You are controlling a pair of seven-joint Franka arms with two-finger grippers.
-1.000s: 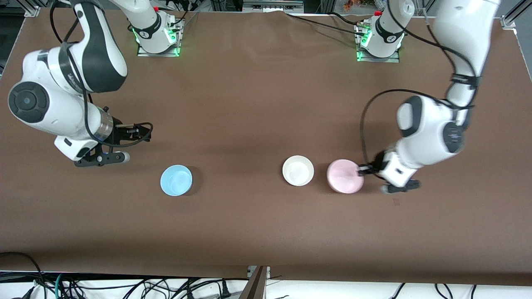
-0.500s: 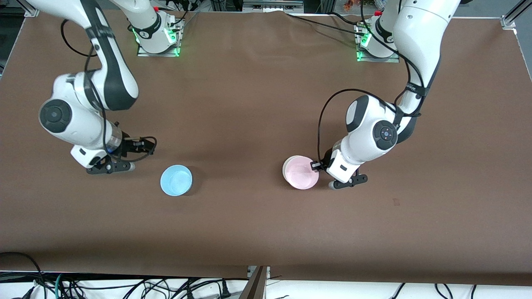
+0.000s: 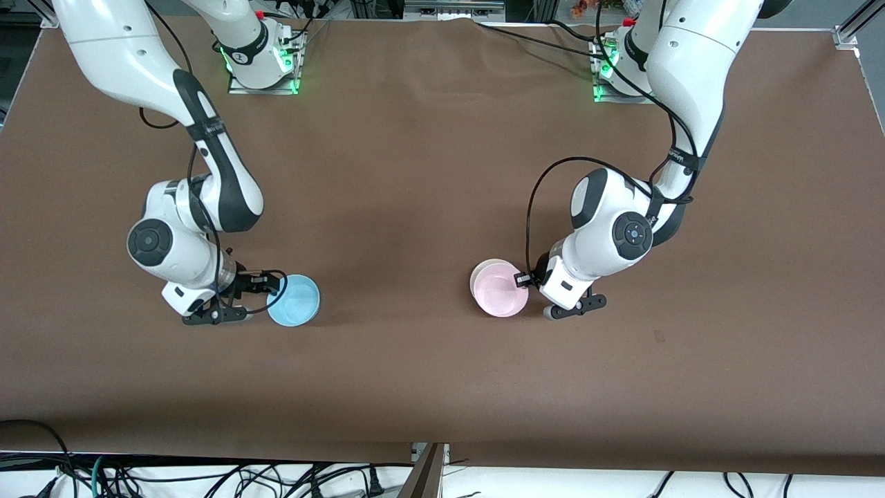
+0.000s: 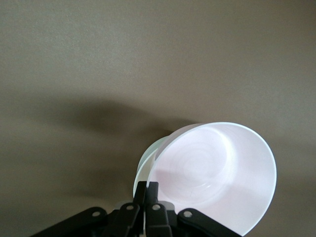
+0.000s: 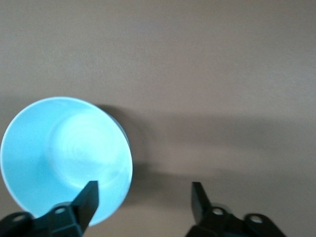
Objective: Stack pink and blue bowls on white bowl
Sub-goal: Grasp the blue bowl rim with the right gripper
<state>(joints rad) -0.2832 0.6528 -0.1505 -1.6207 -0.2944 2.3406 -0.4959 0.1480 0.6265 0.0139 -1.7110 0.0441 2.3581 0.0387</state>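
Note:
The pale pink bowl (image 3: 503, 294) lies tilted in the white bowl (image 3: 478, 275), whose rim shows only as a crescent. My left gripper (image 3: 523, 279) is shut on the pink bowl's rim at the side toward the left arm's end. In the left wrist view the fingers (image 4: 150, 195) pinch the pink bowl (image 4: 212, 173), with the white bowl's rim (image 4: 142, 168) beside it. The sky blue bowl (image 3: 296, 299) stands on the table. My right gripper (image 3: 271, 286) is open at its rim. In the right wrist view (image 5: 143, 197) one finger (image 5: 89, 195) overlaps the blue bowl (image 5: 64, 158).
The brown table cloth (image 3: 415, 173) covers the whole table. The arm bases (image 3: 263, 55) stand with green lights along the edge farthest from the front camera. Cables hang off the table's near edge (image 3: 276, 477).
My left gripper carried the pink bowl from beside the white bowl onto it. My right arm swung down and toward the blue bowl, reaching its rim.

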